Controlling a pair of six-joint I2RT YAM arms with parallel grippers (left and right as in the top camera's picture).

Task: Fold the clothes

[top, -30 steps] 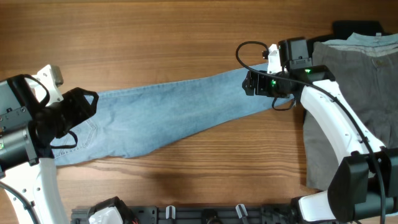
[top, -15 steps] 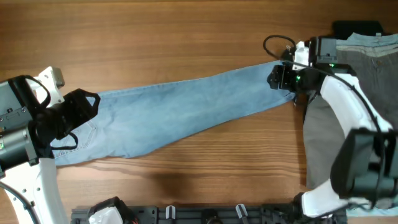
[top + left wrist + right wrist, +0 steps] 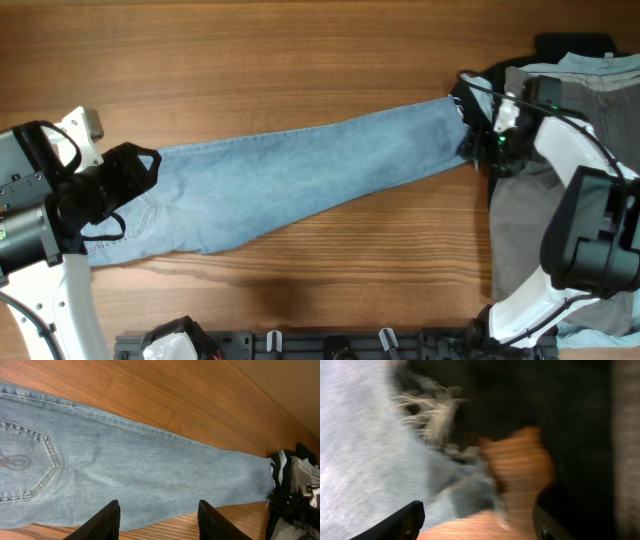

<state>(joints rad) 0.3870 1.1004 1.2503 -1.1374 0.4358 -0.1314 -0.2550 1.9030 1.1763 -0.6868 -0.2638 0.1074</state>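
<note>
Light-blue denim jeans (image 3: pixel 300 175) are laid flat along the wooden table (image 3: pixel 250 60), already folded in half lengthwise; left fingers (image 3: pixel 107 520) are spread empty over the waist end; right fingers (image 3: pixel 407 517) are parted round the frayed hem (image 3: pixel 427 415).

You see the jeans (image 3: pixel 290 180) stretched slantwise across the table (image 3: pixel 250 60), the waist end under your left gripper (image 3: pixel 140 168) and the hem end at your right gripper (image 3: pixel 478 140). The grey trousers (image 3: pixel 520 230) lie just right of that hem, with a black garment (image 3: pixel 570 45) behind them.
</note>
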